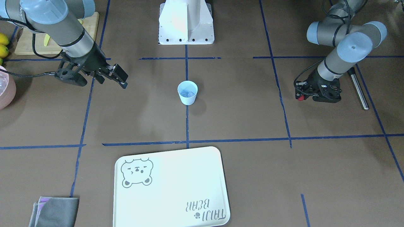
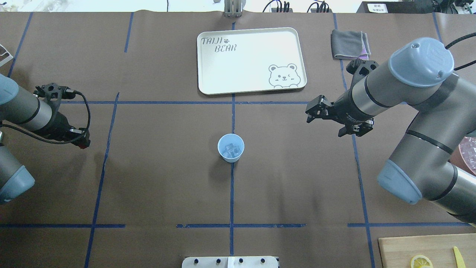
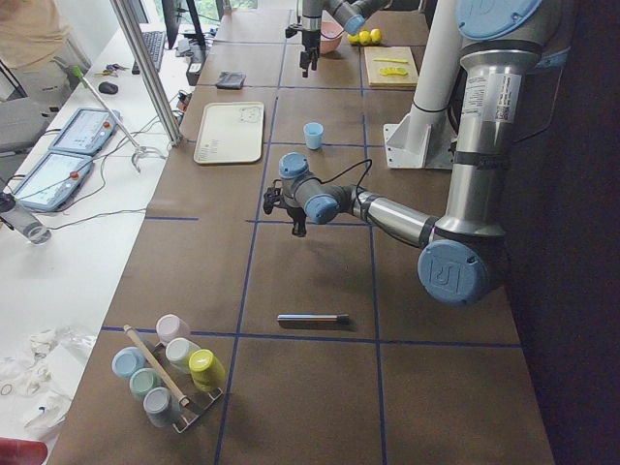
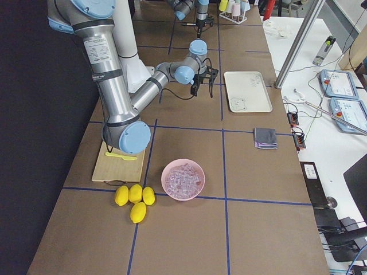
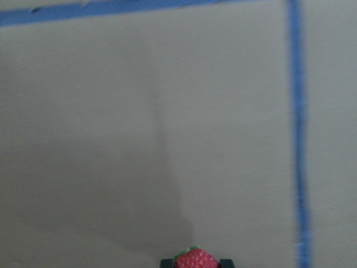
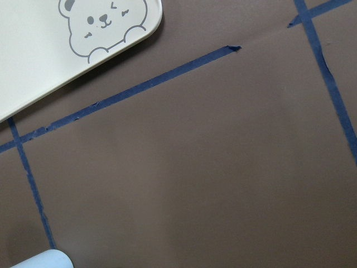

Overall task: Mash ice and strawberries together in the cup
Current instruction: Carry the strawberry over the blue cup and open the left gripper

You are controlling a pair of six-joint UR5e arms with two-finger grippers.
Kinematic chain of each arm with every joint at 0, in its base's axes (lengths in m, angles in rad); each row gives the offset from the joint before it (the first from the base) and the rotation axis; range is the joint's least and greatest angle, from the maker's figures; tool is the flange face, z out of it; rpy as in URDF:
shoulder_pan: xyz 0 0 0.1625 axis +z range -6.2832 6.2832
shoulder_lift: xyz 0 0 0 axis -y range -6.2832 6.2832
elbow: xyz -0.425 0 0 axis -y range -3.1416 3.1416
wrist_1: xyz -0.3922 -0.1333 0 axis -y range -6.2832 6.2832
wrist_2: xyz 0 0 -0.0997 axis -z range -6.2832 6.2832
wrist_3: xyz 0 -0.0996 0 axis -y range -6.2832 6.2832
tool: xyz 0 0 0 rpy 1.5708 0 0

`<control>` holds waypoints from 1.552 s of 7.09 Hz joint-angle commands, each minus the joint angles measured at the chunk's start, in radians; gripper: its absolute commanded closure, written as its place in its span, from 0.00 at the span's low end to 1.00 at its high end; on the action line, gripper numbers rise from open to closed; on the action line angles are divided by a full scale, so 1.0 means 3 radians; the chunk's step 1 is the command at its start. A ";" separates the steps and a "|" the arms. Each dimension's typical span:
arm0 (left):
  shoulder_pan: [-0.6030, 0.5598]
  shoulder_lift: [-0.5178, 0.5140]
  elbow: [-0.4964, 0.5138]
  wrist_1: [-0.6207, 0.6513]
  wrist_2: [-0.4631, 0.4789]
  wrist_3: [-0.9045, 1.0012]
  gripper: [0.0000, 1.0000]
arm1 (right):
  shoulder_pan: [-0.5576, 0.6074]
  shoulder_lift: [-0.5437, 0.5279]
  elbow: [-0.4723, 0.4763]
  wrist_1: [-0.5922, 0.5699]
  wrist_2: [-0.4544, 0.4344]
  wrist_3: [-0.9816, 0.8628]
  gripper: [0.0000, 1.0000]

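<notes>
Front view: the cup (image 1: 187, 98) stands mid-frame on the tabletop (image 1: 240, 113) with ice (image 1: 188, 93) inside and no berry visible in it. The right end effector (image 1: 117, 77), at upper left, hangs empty with its fingers apart. Left wrist view: at the bottom edge, the left end effector (image 5: 196, 263) is clamped on the strawberry (image 5: 196, 259). The ice step looks done; dropping the berry and mashing remain.
</notes>
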 commanded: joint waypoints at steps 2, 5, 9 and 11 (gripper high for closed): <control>0.0320 -0.0847 -0.0330 0.0011 -0.0102 -0.1121 1.00 | 0.0105 -0.0245 0.0162 -0.0002 0.0018 0.0000 0.00; 0.0948 -0.1504 -0.0249 -0.0004 0.0339 -0.1779 1.00 | 0.0110 -0.0260 0.0177 0.0008 0.0018 0.0000 0.00; 0.1150 -0.1771 0.0379 -0.0463 0.0848 -0.1801 0.99 | 0.0105 -0.0266 0.0177 0.0008 0.0008 0.0000 0.00; 0.1160 -0.1731 0.0396 -0.0490 0.0900 -0.1791 0.63 | 0.0105 -0.0260 0.0177 0.0013 0.0013 0.0000 0.00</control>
